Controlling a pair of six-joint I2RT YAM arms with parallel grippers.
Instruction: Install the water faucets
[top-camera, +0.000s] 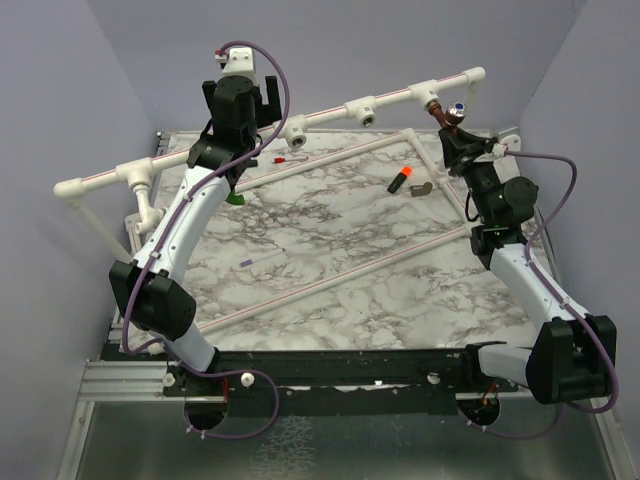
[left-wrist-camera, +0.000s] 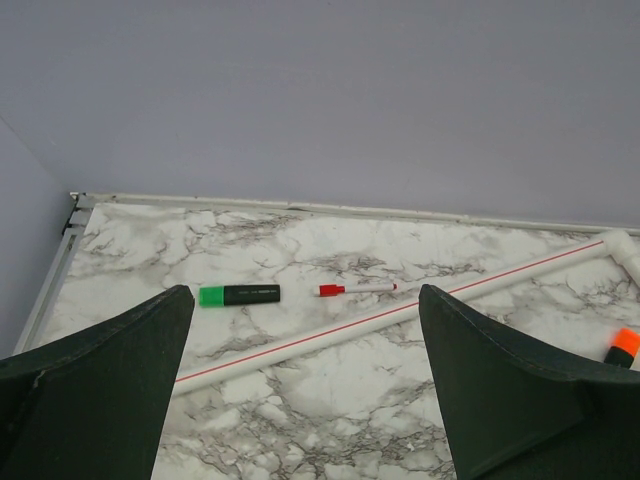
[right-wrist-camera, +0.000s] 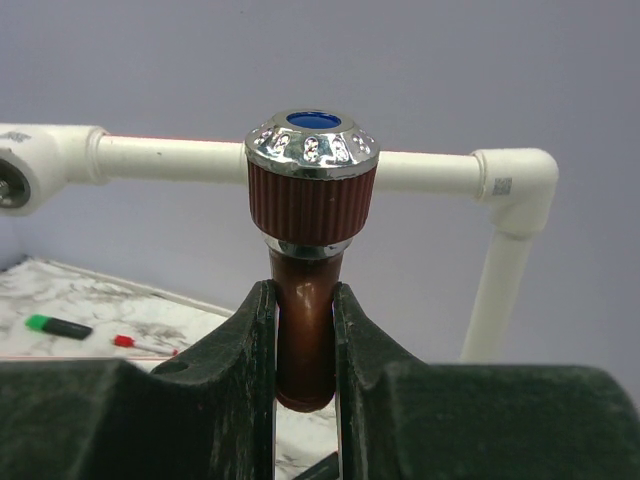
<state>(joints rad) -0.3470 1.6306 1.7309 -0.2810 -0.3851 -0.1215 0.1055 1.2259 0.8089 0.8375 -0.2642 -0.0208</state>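
- One faucet (right-wrist-camera: 312, 200) shows clearly. It is reddish-brown, with a ribbed knob, a chrome rim and a blue centre on top. It stands upright, off the worktop (top-camera: 330, 300), near the far right corner and just beside a tee (top-camera: 432, 93). Whether it touches that tee I cannot tell.
- Two grippers are in view. The right gripper (right-wrist-camera: 303, 300) is clamped on the faucet's neck below the knob. The left gripper (left-wrist-camera: 305, 298) has its jaws wide apart with nothing between them, above the far left part of the worktop.
- One raised pipe (top-camera: 398, 96) runs along the far edge, with two elbows (top-camera: 475, 76) at its ends and four tees in sight along it.
- Three thin pipes (top-camera: 330, 279), each with a red line, lie flat on the worktop.
- One highlighter (left-wrist-camera: 240, 294), black with a green cap, lies near the far edge. The print on its barrel is too small to read.
- One pen (left-wrist-camera: 357, 288), white with a red cap, lies just beside the highlighter.
- One orange-and-black cylinder (top-camera: 400, 181) and one grey-brown bent piece (top-camera: 424, 188) lie close together toward the far right.
- One grey label (right-wrist-camera: 503, 186) sits on the right elbow and cannot be read.
- One green piece (top-camera: 233, 197) peeks out beside the left arm, too hidden to identify.
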